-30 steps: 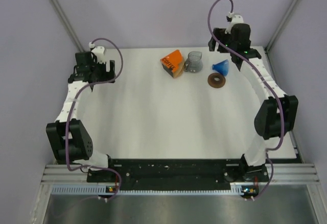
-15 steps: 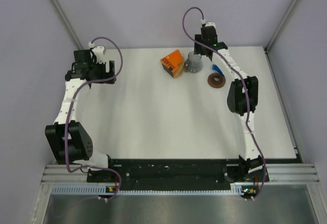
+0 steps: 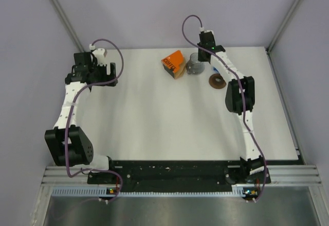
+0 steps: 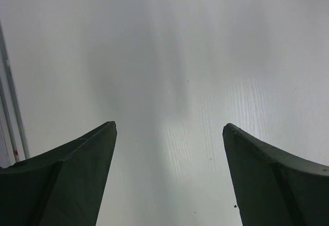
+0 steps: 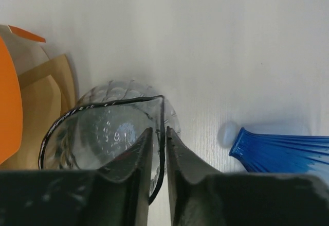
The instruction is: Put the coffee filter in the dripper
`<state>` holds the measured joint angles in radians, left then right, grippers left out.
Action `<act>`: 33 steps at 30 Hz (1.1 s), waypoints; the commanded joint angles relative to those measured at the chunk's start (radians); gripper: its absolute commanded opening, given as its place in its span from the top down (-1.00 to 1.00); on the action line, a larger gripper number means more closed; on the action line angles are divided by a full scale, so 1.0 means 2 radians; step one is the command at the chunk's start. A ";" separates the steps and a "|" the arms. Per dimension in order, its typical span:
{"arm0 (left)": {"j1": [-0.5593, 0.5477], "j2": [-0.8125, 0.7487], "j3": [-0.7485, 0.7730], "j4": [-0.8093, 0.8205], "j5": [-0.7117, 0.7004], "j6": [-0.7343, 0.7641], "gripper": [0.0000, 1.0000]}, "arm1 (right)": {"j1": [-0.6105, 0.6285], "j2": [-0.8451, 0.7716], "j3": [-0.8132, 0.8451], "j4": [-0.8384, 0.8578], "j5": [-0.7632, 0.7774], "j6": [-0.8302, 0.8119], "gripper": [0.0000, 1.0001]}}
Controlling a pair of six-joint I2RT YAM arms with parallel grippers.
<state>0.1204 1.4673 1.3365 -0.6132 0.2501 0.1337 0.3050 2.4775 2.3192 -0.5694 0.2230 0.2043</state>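
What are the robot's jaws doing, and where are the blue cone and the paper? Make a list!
Left jaws: open, empty, over the table
Right jaws: closed on the rim of the clear pitcher
Dripper: blue, right of the pitcher, untouched
Coffee filter: tan, beside the orange box, not in the dripper

Clear grey pitcher (image 3: 192, 67) taken as landmark, standing upright on the white table (image 3: 154, 123). Orange box (image 3: 173, 64) noted just beside the pitcher, on its left in the top view. Dark brown flat ring (image 3: 218, 82) recorded near the pitcher, to its right, lying flat.
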 commanded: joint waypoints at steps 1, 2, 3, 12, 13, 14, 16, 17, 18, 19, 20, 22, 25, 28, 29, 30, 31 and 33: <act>0.000 -0.031 -0.003 0.012 -0.001 0.008 -0.80 | 0.004 -0.024 -0.008 -0.008 0.000 -0.010 0.77; 0.002 -0.032 -0.002 0.011 -0.003 0.008 -0.80 | 0.005 -0.034 -0.021 -0.008 0.003 -0.016 0.85; 0.001 -0.033 -0.001 0.009 -0.003 0.011 -0.80 | 0.005 -0.046 -0.033 -0.008 0.004 -0.021 0.93; 0.000 -0.030 0.020 -0.017 0.005 0.024 -0.80 | 0.011 -0.166 -0.143 -0.007 -0.099 -0.079 1.00; 0.000 -0.030 0.023 -0.019 0.006 0.026 -0.80 | 0.015 -0.184 -0.162 -0.007 -0.109 -0.090 1.00; 0.002 -0.030 0.024 -0.022 0.007 0.027 -0.80 | 0.022 -0.201 -0.177 -0.007 -0.108 -0.099 1.00; 0.001 -0.032 0.024 -0.025 0.010 0.030 -0.80 | 0.037 -0.241 -0.223 0.001 -0.128 -0.149 1.00; 0.001 -0.031 0.023 -0.026 0.011 0.031 -0.80 | 0.048 -0.261 -0.248 0.009 -0.146 -0.175 1.00; 0.001 -0.032 0.022 -0.028 0.014 0.033 -0.80 | 0.059 -0.285 -0.280 0.019 -0.168 -0.198 1.00; 0.002 -0.032 0.022 -0.029 0.016 0.033 -0.80 | 0.070 -0.313 -0.306 0.031 -0.187 -0.225 1.00; 0.000 -0.032 0.022 -0.030 0.018 0.033 -0.80 | 0.084 -0.333 -0.336 0.041 -0.212 -0.251 1.00; 0.001 -0.032 0.021 -0.032 0.021 0.034 -0.80 | 0.111 -0.363 -0.385 0.062 -0.261 -0.297 1.00; 0.001 -0.032 0.022 -0.034 0.024 0.034 -0.80 | 0.152 -0.384 -0.417 0.068 -0.267 -0.344 1.00; 0.001 -0.036 0.020 -0.035 0.024 0.035 -0.80 | 0.175 -0.380 -0.426 0.065 -0.277 -0.373 1.00; 0.001 -0.037 0.019 -0.035 0.024 0.036 -0.80 | 0.180 -0.373 -0.425 0.065 -0.283 -0.380 1.00; 0.001 -0.039 0.017 -0.035 0.023 0.037 -0.80 | 0.183 -0.367 -0.423 0.064 -0.290 -0.385 1.00; 0.002 -0.039 0.017 -0.035 0.023 0.036 -0.80 | 0.189 -0.360 -0.421 0.063 -0.294 -0.390 1.00; 0.001 -0.041 0.015 -0.035 0.021 0.038 -0.80 | 0.200 -0.350 -0.418 0.062 -0.300 -0.407 1.00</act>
<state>0.1207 1.4349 1.3445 -0.6865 0.2764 0.1902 0.6861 1.7531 1.4654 -0.4999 -0.3164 -0.5014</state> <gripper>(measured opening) 0.899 0.036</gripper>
